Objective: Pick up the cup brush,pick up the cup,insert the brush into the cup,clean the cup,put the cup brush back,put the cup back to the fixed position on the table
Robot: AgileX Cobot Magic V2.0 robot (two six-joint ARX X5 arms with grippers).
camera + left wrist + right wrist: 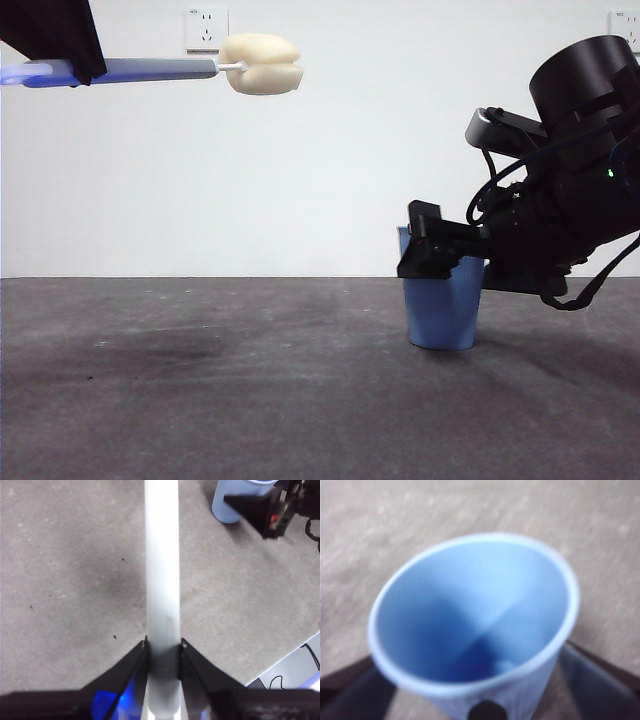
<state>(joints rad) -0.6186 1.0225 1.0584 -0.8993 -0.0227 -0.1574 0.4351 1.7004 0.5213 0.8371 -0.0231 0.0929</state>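
My left gripper [75, 62] is high at the left, shut on the grey handle [162, 580] of the cup brush and holding it level. Its pale-yellow sponge head [260, 64] points right, well above the table. The blue cup [443, 305] stands upright on the table [200, 380] at the right. My right gripper [440, 250] is around its upper part, one jaw on each side but not yet gripping it. The right wrist view looks down into the empty cup [470, 620]. The left wrist view shows the cup [232, 502] and the right gripper [262, 507] far off.
The right arm [580, 180] stands big and dark at the right edge of the front view. A white wall with a socket [206, 28] lies behind the table. The table's edge [280, 660] shows in the left wrist view.
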